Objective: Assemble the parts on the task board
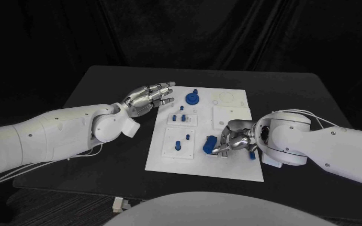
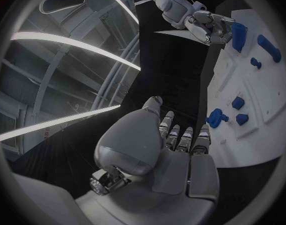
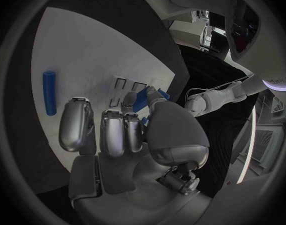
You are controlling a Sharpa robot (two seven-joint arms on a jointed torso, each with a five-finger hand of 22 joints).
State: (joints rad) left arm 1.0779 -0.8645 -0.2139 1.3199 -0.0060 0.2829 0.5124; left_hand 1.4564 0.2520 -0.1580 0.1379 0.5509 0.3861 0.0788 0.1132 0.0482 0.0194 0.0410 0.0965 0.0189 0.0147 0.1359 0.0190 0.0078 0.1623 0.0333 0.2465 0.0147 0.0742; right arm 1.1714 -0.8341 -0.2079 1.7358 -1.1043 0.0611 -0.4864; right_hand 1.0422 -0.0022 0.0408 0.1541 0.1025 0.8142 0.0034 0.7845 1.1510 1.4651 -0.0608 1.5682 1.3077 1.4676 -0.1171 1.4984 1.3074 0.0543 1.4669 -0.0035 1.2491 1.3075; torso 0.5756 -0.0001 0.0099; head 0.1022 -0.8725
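No writing can be read on any of the things. The white rectangular task board (image 1: pixel 235 169) lies mid-counter (image 1: pixel 105 79) on the black surface. The right hand (image 1: pixel 235 141) hangs over the board's near right part, its fingers (image 3: pixel 132 105) curled in and pinching a flat blue plastic part (image 1: pixel 208 146); which way that part's long axis runs I cannot tell. A blue cylindrical peg (image 3: pixel 50 92) lies flat on the board just beside it. The left hand (image 1: pixel 148 98) hovers at the board's far left edge, fingers (image 2: pixel 183 138) straight, side by side, holding nothing. A blue round knobbed part (image 1: pixel 193 98) sits near them.
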